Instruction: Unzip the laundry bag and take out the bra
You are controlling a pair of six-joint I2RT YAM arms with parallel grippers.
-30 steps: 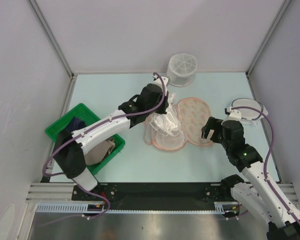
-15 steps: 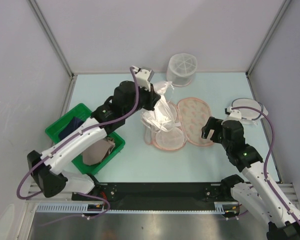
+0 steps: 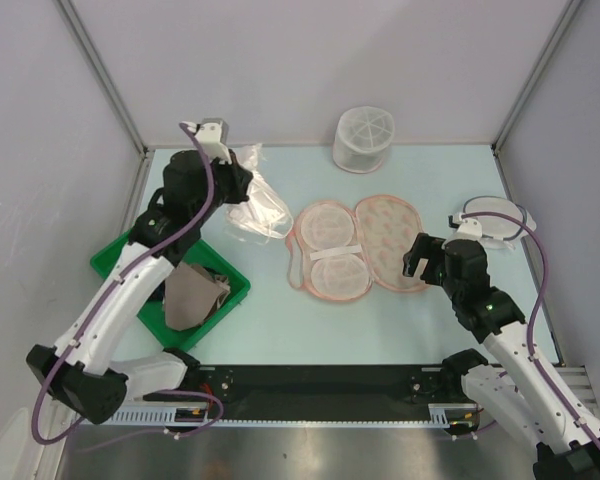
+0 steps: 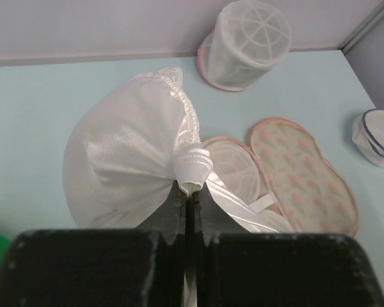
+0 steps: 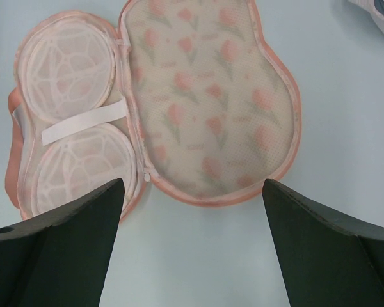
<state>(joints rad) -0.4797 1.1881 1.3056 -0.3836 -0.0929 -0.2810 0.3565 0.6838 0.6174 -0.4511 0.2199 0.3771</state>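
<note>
glossy satin bra (image 4: 121,153), matt mesh-cloth laundry bag (image 5: 205,109).

White bra (image 4: 125,153), peach bag (image 5: 211,96) (tulip print)

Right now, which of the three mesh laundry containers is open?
The peach laundry bag, spread flat in two halves mid-table; the white cylinder and round disc look closed.

laundry bag (image 4: 301,182) partly behind bra (image 4: 121,153), mesh disc (image 4: 379,133) cropped
</note>
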